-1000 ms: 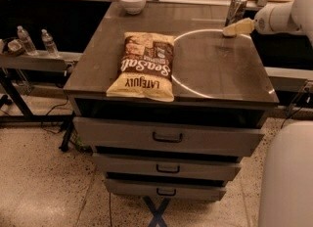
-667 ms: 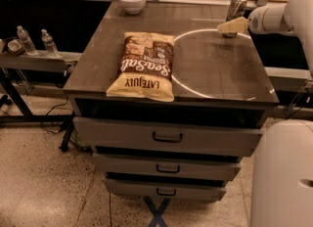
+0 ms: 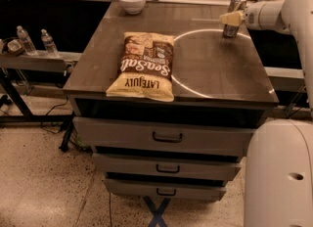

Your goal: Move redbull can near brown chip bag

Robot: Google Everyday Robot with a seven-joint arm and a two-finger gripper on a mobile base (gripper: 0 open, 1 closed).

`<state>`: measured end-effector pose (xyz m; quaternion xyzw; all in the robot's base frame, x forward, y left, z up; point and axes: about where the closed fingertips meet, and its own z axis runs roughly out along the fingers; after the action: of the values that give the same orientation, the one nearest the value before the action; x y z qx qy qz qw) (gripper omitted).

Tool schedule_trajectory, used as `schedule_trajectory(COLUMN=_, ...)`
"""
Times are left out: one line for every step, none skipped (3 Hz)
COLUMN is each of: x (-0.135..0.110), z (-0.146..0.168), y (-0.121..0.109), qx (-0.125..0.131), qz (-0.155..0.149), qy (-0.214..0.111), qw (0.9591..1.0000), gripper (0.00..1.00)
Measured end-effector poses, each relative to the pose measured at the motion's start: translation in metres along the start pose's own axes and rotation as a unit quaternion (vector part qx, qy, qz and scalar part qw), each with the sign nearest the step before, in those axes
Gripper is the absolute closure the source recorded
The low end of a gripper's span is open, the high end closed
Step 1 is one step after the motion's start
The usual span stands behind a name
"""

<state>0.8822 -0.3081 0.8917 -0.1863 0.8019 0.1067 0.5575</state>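
Brown with cream ends, the chip bag [image 3: 144, 64] lies flat nearest me on the worktop [image 3: 220, 79]. Beyond the bag and well off to its right, the redbull can [image 3: 229, 29] stands upright. My hand [image 3: 232, 18] is right at the can, level with its middle. I cannot tell whether it has closed on it. I judge this the grasping step. Next I need a firm hold, then a carry toward the bag, setting down just beside it.

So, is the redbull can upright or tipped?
Upright: the redbull can stands vertical, top up, on the table; the hand is at its middle.
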Motion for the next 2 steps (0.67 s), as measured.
schedule_trajectory(x=-0.018, z=-0.006, y=0.001, qx=-0.001, qz=-0.006, qy=-0.017, qw=0.9998, gripper=0.64)
schedule_trajectory(x=-0.044, z=-0.02, y=0.017, qx=-0.02, qz=-0.033, qy=-0.02, qw=0.9991, gripper=0.96)
